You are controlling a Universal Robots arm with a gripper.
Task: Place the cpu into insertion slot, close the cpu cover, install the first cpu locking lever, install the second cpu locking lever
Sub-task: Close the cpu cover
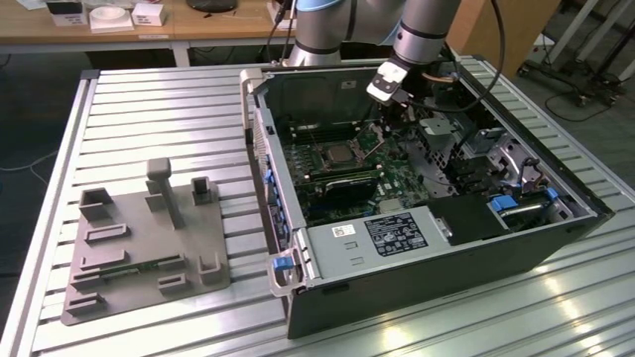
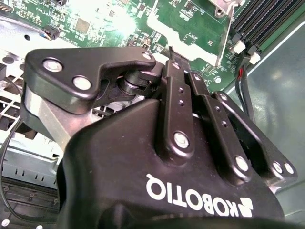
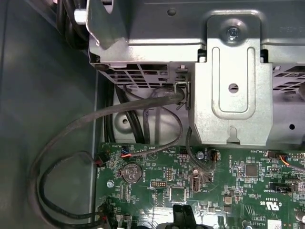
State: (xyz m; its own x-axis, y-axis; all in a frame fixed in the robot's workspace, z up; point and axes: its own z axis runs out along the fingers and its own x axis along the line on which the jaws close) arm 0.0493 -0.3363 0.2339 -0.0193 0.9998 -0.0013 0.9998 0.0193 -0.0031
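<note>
In upper middle of exterior view, black two-fingered gripper (image 1: 397, 110) is held closed to narrow slit near silver-rimmed square insertion slot (image 1: 320, 158), since flat silver-grey cpu (image 1: 338, 154) is judged seated there.

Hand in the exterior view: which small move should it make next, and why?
Probably a short move down and toward the exterior view's left. The hand hangs above the board, on the exterior view's right of the slot and apart from it.
</note>
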